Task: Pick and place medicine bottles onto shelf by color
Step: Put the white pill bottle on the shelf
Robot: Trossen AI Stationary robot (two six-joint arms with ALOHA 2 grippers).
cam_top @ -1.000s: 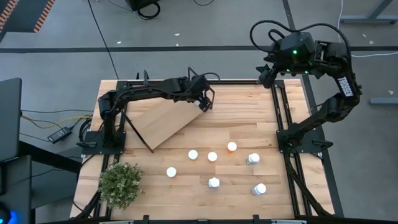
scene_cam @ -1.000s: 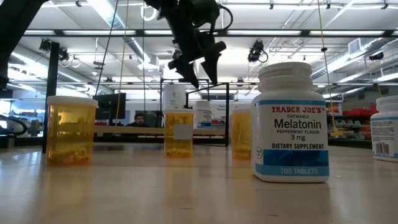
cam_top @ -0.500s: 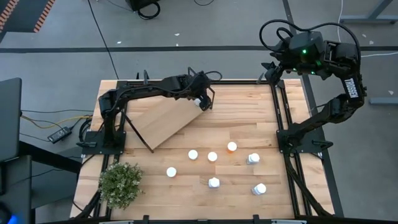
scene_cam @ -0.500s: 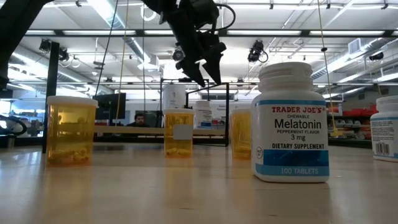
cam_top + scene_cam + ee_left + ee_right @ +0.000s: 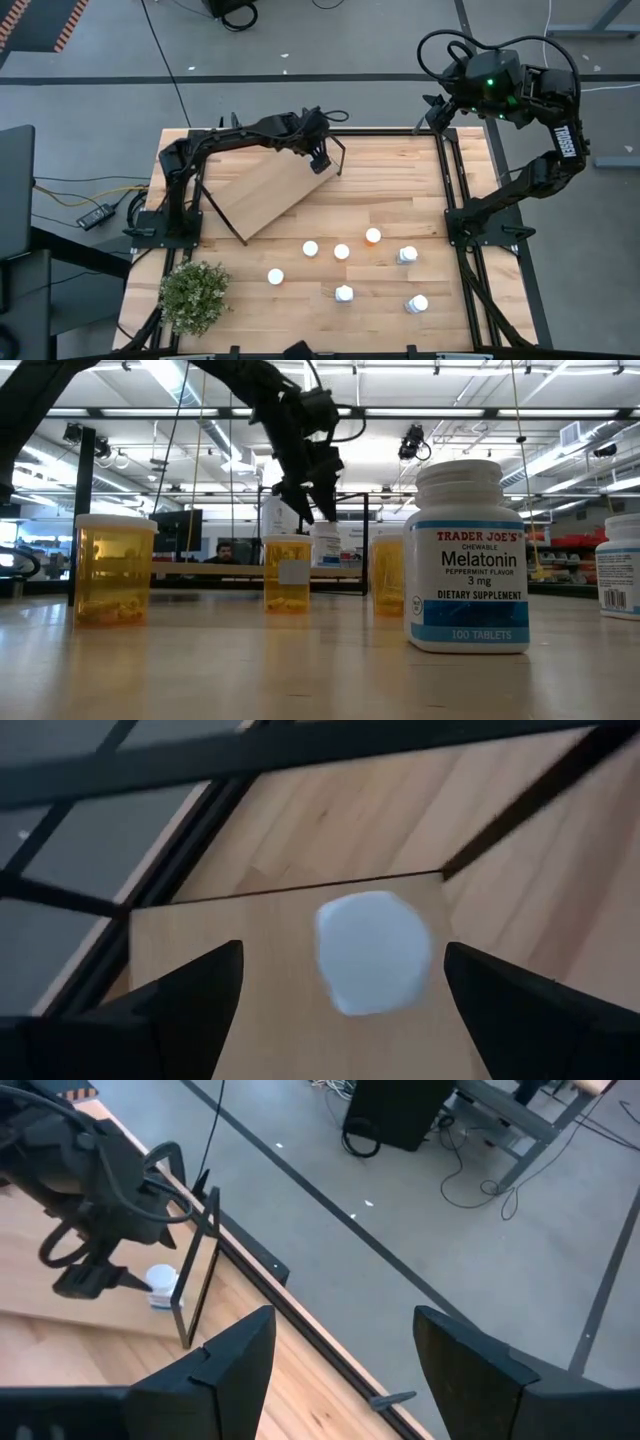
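Note:
My left gripper [image 5: 319, 160] hangs open over the far right corner of the shelf [image 5: 262, 192], a light-wood board on black wire legs. In the left wrist view its fingers [image 5: 343, 948] stand wide on either side of a white-capped bottle [image 5: 374, 952] that stands on the board, touching nothing. The right wrist view shows that bottle [image 5: 161, 1285] beside the shelf's wire frame. Several other bottles [image 5: 341, 251] stand on the tabletop; orange ones with white caps are among them. My right gripper [image 5: 436, 105] waits open beyond the table's far right corner.
A small green plant [image 5: 193, 295] sits at the near left corner. In the low view, orange bottles [image 5: 115, 570] and a white Melatonin bottle [image 5: 467, 555] stand close to the camera. Black frame rails [image 5: 452, 170] run along the table's right side. Bare wood lies right of the shelf.
My left gripper has come down a little over the shelf corner, still open. The white bottle has stayed standing on the board. My right arm has barely moved.

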